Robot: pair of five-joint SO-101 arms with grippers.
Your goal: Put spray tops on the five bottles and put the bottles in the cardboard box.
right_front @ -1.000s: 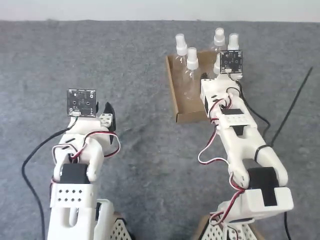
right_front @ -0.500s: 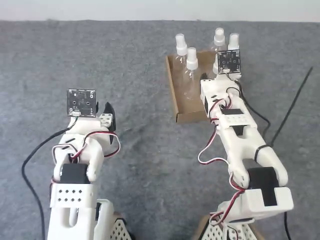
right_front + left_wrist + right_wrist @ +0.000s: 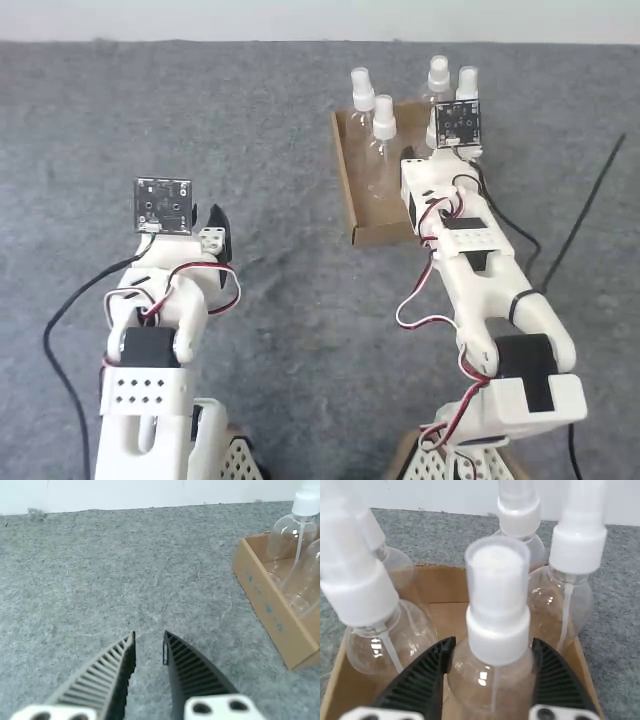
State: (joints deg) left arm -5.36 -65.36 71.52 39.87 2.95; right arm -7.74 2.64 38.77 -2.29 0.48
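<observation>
The cardboard box (image 3: 347, 185) lies at the back of the table, right of centre. Several clear bottles with white spray tops stand in and around it, among them one (image 3: 385, 125) inside and one (image 3: 439, 75) at the far end. My right gripper (image 3: 492, 647) is over the box, its fingers against both sides of the middle bottle (image 3: 497, 625), which stands upright on the box floor (image 3: 445, 615). My left gripper (image 3: 149, 640) hovers over bare carpet left of the box (image 3: 272, 612), fingers a narrow gap apart with nothing between them.
Grey carpet (image 3: 250, 130) covers the table, with a white wall along the far edge. The right arm (image 3: 470, 250) stretches over the box's near right side. Black cables trail at both sides. Open carpet lies left of the box.
</observation>
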